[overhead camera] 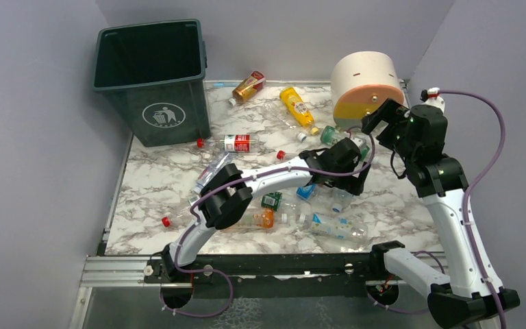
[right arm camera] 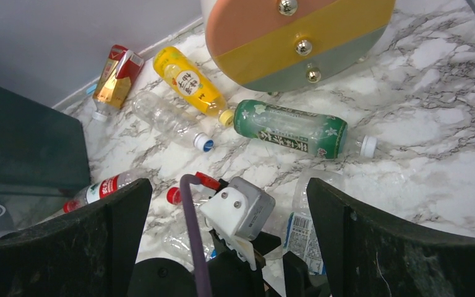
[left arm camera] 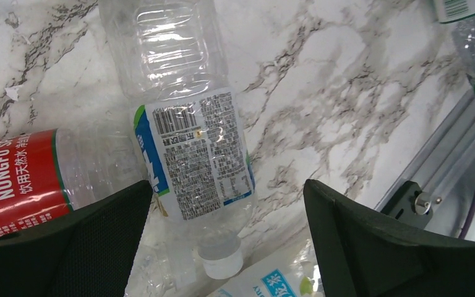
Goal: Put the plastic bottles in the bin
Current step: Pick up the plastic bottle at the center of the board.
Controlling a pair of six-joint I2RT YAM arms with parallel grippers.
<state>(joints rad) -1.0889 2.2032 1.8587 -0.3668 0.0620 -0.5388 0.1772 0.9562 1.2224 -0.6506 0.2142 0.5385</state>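
Right of the bin (overhead camera: 154,75), the plastic bottles (overhead camera: 236,142) lie scattered on the marble table (overhead camera: 151,185). Left gripper (left arm camera: 227,192) hangs wide open over one clear bottle (left arm camera: 192,148); right gripper (right arm camera: 229,185), farther from the bin, gapes empty.

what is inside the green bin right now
Only the dark inner walls of the bin show, with nothing visible against them. Its floor is hidden behind the front wall, so anything lying at the bottom cannot be seen.
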